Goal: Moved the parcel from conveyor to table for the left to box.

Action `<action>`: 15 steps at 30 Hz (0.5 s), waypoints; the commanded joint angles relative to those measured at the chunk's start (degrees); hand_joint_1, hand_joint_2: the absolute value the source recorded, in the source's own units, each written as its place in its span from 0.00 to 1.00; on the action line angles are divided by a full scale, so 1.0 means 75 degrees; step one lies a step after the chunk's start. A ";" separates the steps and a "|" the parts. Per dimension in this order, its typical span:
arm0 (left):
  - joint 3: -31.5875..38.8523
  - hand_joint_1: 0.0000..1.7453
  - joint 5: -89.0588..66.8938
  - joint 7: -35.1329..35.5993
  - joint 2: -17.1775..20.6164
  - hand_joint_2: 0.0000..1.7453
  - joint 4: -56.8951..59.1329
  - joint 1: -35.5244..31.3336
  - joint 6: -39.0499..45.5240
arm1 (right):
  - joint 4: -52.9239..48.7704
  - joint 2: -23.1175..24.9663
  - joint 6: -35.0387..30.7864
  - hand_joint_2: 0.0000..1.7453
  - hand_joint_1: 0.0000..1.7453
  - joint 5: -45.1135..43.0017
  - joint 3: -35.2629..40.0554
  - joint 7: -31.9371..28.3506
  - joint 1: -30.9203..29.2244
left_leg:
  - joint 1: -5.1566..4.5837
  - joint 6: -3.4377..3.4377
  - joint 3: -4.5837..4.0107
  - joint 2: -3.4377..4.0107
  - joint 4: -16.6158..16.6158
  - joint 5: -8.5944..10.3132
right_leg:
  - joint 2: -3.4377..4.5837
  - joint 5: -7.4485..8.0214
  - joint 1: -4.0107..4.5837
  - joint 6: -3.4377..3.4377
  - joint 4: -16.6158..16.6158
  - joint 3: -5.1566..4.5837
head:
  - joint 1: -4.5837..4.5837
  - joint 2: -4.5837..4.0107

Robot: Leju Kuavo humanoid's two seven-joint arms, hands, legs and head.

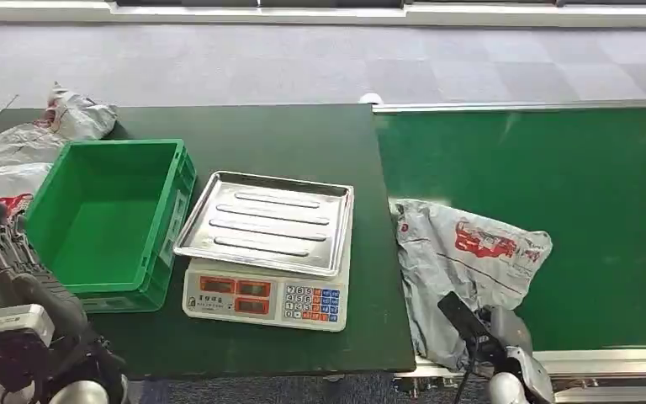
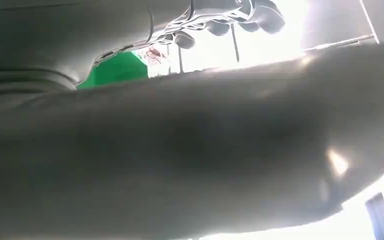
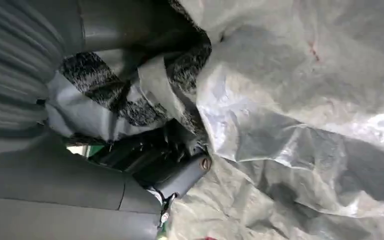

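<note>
Right robot hand (image 1: 481, 330) clutching grey parcel (image 1: 471, 252) on conveyor (image 1: 589, 185); left robot hand (image 1: 4, 244) released beside green box (image 1: 105, 219).

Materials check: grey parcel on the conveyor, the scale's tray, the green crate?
Parcel: looks like thin grey plastic film, a poly mailer; crumpled, glossy creases, red print.
Scale tray: likely stainless steel; bright reflective sheen, pressed ribs.
Green crate: apparently rigid moulded plastic; uniform colour, ribbed rim, semi-matte.

Head camera looks down from high at the table (image 1: 303, 135) and conveyor (image 1: 555, 185); the right wrist camera sits pressed against the parcel (image 1: 471, 252), shared with the head; the left wrist camera faces upward.
</note>
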 commanded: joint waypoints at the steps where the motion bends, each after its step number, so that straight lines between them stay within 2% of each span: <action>1: 0.0222 0.00 -0.0057 -0.0019 -0.0066 0.00 0.0048 0.0152 -0.0009 | -0.2483 0.0244 -0.0615 1.00 1.00 0.1292 0.0462 0.0635 0.0763 | -0.0017 0.0009 -0.0023 0.0009 -0.0009 0.0012 | -0.0015 0.0005 -0.0015 -0.0003 0.0006 -0.0033 | -0.0003 0.0000; 4: 0.0268 0.00 -0.0135 -0.0065 -0.0159 0.00 -0.0110 0.0328 0.0001 | -0.3845 0.0311 -0.1203 1.00 1.00 0.2519 0.0243 0.1023 0.1078 | -0.0021 0.0010 -0.0042 0.0003 -0.0002 0.0010 | -0.0017 0.0002 -0.0019 -0.0003 0.0015 -0.0051 | 0.0000 0.0000; 6: 0.0269 0.00 -0.0161 -0.0098 -0.0184 0.00 -0.0169 0.0407 0.0010 | -0.4316 0.0330 -0.1234 1.00 1.00 0.2732 0.0111 0.1058 0.1149 | -0.0021 0.0009 -0.0052 -0.0001 0.0004 0.0005 | -0.0018 -0.0002 -0.0022 -0.0001 0.0020 -0.0059 | -0.0003 0.0000; 15: 0.0275 0.00 -0.0159 -0.0105 -0.0189 0.00 -0.0149 0.0392 0.0006 | -0.4190 0.0380 -0.1209 1.00 1.00 0.2757 0.0056 0.1008 0.1125 | -0.0021 0.0012 -0.0059 -0.0007 -0.0012 0.0019 | -0.0036 0.0008 -0.0021 -0.0003 0.0002 -0.0063 | 0.0000 0.0000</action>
